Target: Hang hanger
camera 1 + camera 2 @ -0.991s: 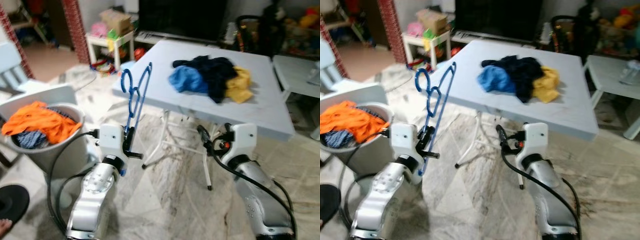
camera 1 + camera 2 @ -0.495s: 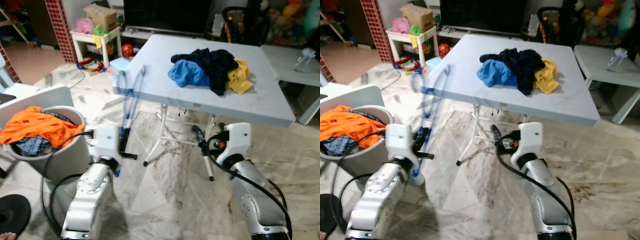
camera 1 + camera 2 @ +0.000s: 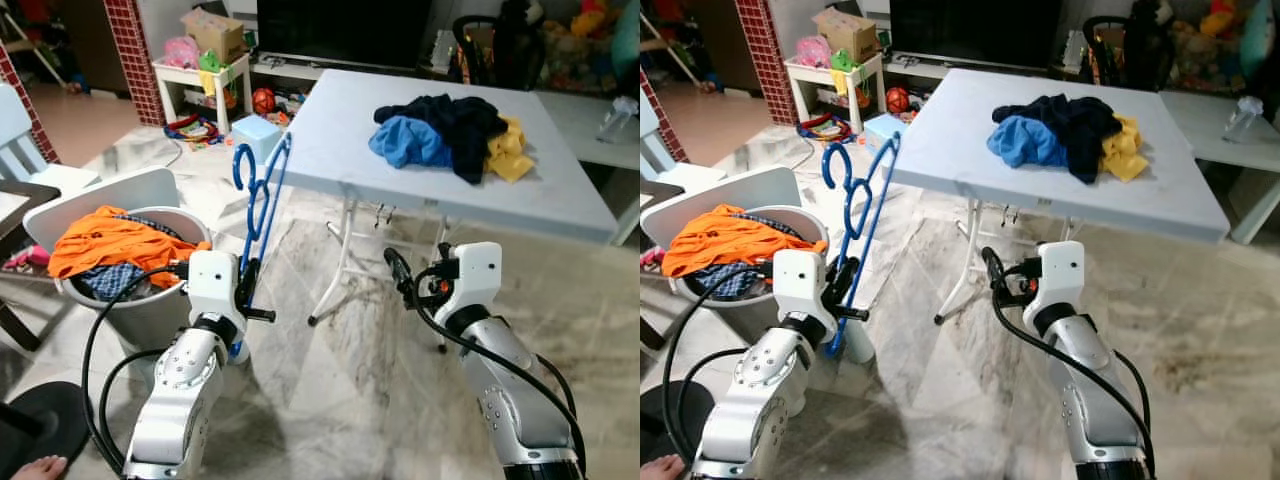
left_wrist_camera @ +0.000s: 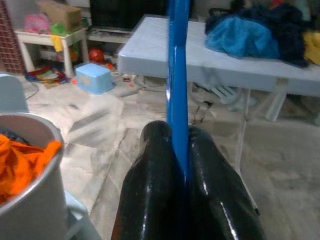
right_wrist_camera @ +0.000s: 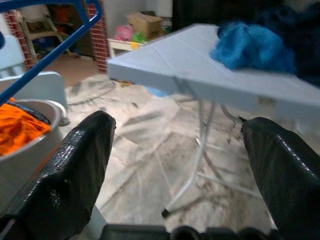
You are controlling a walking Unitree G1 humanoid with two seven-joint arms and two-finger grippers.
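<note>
Far left: a grey laundry bin [image 3: 140,310] heaped with orange clothes [image 3: 110,240]. Just beside it, the left pincer [image 3: 247,285], fingers pressed together on the lower bar of a blue hanger [image 3: 258,200], seen clamped tight in the left wrist view. Hanger held upright and slightly tilted, hook end topmost, standing off the near corner of the pale folding surface [image 3: 560,195], not touching it. Probably thin, light, stiff plastic or coated wire: little weight, but smooth and narrow, so apt to swivel or slip between the fingers if swung. Best gripped as now, on a straight bar, leaving the hook free to catch a rail. Further right, the right pincer [image 3: 398,272], spread wide and holding nothing, below the surface's front edge. Above it, a heap of blue, dark and yellow garments [image 3: 455,135].
</note>
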